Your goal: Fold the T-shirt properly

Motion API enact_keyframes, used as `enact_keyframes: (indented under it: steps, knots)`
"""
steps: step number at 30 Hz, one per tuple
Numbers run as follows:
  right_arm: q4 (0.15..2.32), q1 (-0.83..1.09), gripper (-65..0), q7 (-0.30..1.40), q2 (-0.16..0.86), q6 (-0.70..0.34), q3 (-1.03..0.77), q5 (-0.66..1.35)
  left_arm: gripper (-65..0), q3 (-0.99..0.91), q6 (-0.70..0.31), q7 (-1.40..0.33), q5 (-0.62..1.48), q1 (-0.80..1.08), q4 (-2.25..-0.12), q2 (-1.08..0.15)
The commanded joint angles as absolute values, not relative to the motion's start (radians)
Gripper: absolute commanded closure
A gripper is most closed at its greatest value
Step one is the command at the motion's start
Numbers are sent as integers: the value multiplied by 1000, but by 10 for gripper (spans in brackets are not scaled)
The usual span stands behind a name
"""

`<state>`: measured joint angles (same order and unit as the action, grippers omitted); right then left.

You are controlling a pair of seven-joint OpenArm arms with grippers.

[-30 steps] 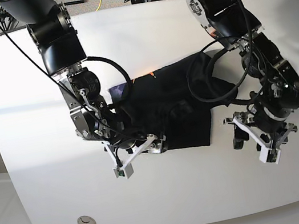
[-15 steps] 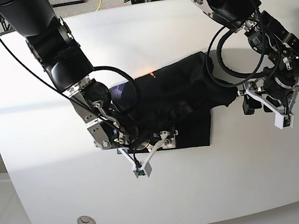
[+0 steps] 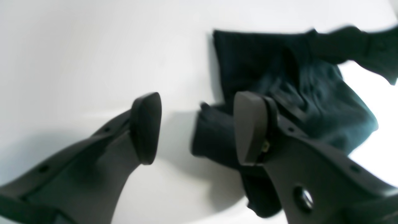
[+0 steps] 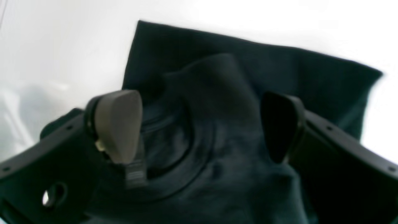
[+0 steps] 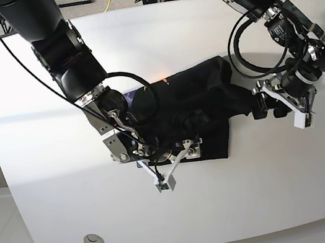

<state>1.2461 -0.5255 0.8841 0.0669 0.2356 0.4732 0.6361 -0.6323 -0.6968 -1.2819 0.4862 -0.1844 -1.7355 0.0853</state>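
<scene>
- Nearest, the right gripper (image 4: 199,127) has its jaws spread wide over the wrinkled body of the T-shirt (image 5: 175,103), gripping nothing; closing here could pinch several layers at once, because the folds bunch between the fingers, and a lift would drag the whole bundle.
- The shirt's near edge (image 5: 215,150) lies on the white table (image 5: 104,220), partly under that gripper; pressing down while moving could skew this edge.
- A little farther, the left gripper (image 3: 199,127) is only half open and empty, beside the loose flap (image 3: 214,137). The flap sits nearer one finger, so an off-centre close could catch only a sliver or push the cloth aside. Contact I cannot confirm.
- If both arms pull unevenly, the crumpled middle may twist rather than flatten.
- Farther back, near the orange tag (image 5: 165,80), a black cable loop (image 5: 132,75) hangs over the shirt; a low sweep could let it snag the collar.
</scene>
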Motion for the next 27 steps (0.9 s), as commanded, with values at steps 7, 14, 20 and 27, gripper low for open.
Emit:
enact_keyframes:
  steps: [7, 14, 20, 27]
  knots:
    - [1204, -573, -577, 868, 79, 189, 466, 638, -346, -627, -698, -1260, 575, -142, -1750, 84]
    - [1204, -591, -577, 868, 84, 189, 464, 638, -348, -627, -698, -1260, 573, -108, -1750, 82]
    - [1204, -595, -577, 868, 93, 189, 464, 638, -348, -630, -698, -1259, 573, -93, -1750, 81]
    - [1204, -591, -577, 868, 96, 189, 464, 638, -348, -633, -698, -1259, 573, -81, -1748, 79]
